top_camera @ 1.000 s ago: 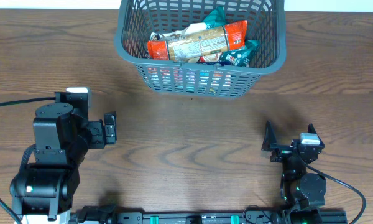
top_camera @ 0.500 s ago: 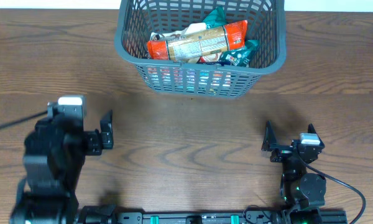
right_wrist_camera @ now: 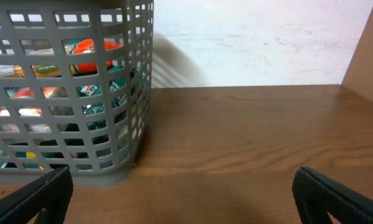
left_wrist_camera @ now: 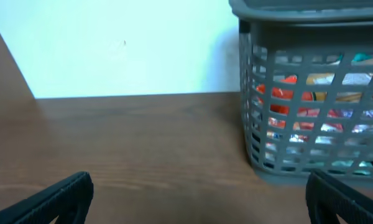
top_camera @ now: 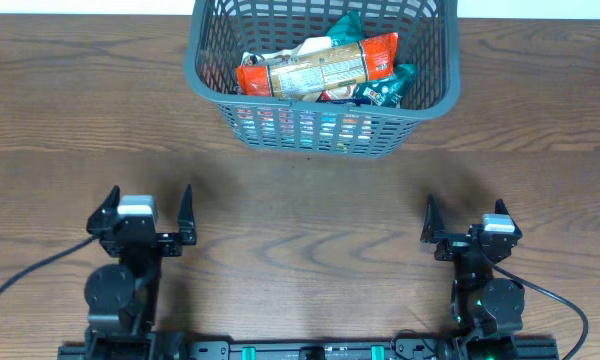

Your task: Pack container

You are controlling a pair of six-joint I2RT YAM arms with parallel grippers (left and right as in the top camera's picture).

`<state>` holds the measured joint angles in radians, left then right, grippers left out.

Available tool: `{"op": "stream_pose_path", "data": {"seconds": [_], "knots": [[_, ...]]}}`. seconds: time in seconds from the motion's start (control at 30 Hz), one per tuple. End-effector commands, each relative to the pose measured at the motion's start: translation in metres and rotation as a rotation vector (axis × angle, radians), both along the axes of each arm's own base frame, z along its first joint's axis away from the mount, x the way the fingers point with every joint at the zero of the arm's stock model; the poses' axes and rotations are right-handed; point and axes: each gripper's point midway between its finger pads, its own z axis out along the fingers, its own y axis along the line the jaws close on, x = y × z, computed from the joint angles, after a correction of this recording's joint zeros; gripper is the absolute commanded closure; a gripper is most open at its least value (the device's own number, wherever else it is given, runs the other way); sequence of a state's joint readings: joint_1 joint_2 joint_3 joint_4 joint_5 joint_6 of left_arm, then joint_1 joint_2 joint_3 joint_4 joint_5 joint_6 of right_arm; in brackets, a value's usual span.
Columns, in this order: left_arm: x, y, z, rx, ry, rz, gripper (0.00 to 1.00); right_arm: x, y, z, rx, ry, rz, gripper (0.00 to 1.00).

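The dark grey slotted container (top_camera: 205,78) stands at the back middle of the wooden table, holding several packets, an orange one (top_camera: 318,64) on top. It shows in the left wrist view (left_wrist_camera: 255,124) at the right and in the right wrist view (right_wrist_camera: 140,93) at the left. My left gripper (top_camera: 145,207) is open and empty at the front left, far from the container. My right gripper (top_camera: 464,219) is open and empty at the front right. Both sets of fingers point toward the container.
Bare wooden table (top_camera: 310,220) lies between the grippers and the container. A white wall (left_wrist_camera: 130,43) rises behind the table's far edge. A cable (top_camera: 30,275) runs off to the left from the left arm.
The left arm has swung down and back to the front left, its gripper now facing the container. The right arm and the container have not moved.
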<state>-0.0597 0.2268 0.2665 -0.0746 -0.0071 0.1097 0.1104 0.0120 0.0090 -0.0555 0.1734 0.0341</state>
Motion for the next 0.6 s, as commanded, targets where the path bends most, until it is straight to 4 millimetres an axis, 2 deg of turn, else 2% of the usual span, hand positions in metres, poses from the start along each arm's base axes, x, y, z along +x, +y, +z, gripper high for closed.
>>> {"op": "stream_pose_path", "data": {"seconds": [0.0, 0.33, 0.57], "knots": [[-0.001, 0.002, -0.009, 0.015, -0.037, 0.009, 0.01, 0.000, -0.002, -0.001, 0.010, -0.001, -0.009, 0.01], [-0.005, 0.011, -0.028, 0.015, -0.098, 0.062, 0.01, 0.000, -0.002, -0.001, 0.010, -0.001, -0.008, 0.01], [-0.005, 0.013, -0.047, 0.019, -0.061, 0.070, 0.01, 0.000, -0.002, -0.001, 0.010, -0.001, -0.009, 0.01]]}}
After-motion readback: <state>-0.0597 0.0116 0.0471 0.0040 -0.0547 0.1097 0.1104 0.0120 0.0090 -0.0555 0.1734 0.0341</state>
